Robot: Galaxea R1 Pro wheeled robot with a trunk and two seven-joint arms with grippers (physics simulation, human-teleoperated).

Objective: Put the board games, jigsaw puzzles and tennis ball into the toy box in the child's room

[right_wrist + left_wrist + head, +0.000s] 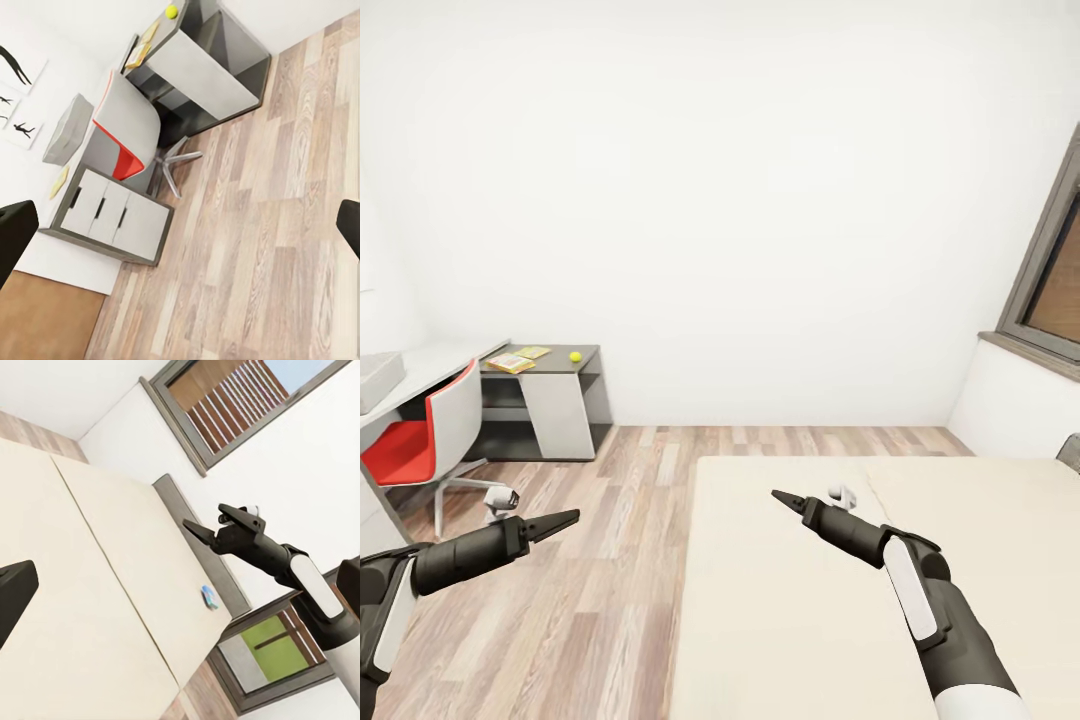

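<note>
The toy box (375, 378) (69, 129) is a light-grey tray on the pale top of the table (435, 360). On the table's lower dark section lie the tennis ball (575, 356) (172, 11) and two flat yellowish toys (510, 363) (532, 352), too small to tell puzzle from game. Another flat yellow piece (60, 180) lies beyond the toy box. A small blue board game (209, 598) lies near the far edge of the bed (810, 600). My left gripper (565, 518) hangs over the floor and my right gripper (780, 496) (204, 516) over the bed, both open and empty.
A red-and-white swivel chair (430, 430) stands at the table, with a drawer unit (112, 217) under the pale top. Wood-plank floor (610, 520) runs between bed and table. A window (1060, 280) is at the right wall. Silhouette posters (19, 71) hang above the table.
</note>
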